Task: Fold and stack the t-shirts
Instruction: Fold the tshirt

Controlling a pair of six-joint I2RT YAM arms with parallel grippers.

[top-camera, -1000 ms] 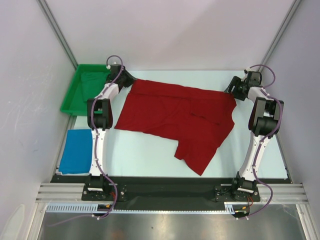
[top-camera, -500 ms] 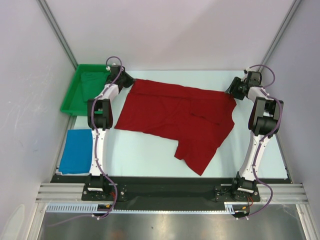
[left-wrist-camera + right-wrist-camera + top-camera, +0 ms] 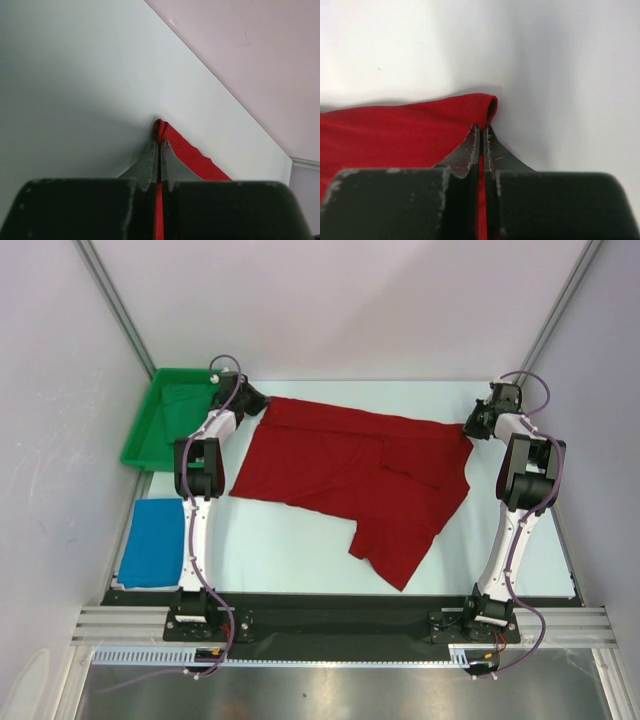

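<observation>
Top external view: red t-shirt lies spread over the middle of the pale table, partly doubled over itself. One flap trails toward the near edge. At its far left corner sits the left gripper; at its far right corner, the right gripper. The blue t-shirt lies folded flat at the near left of the table, well apart from the red one. A green tray stands at the far left, beyond the blue shirt.

Left wrist view: jaws pinched together on a thin edge of red cloth, the corner fold poking out just past the tips onto the table.

Right wrist view: jaws likewise closed tight on red cloth, a rolled corner just beyond the tips, the rest of the shirt spreading off to the left.
</observation>
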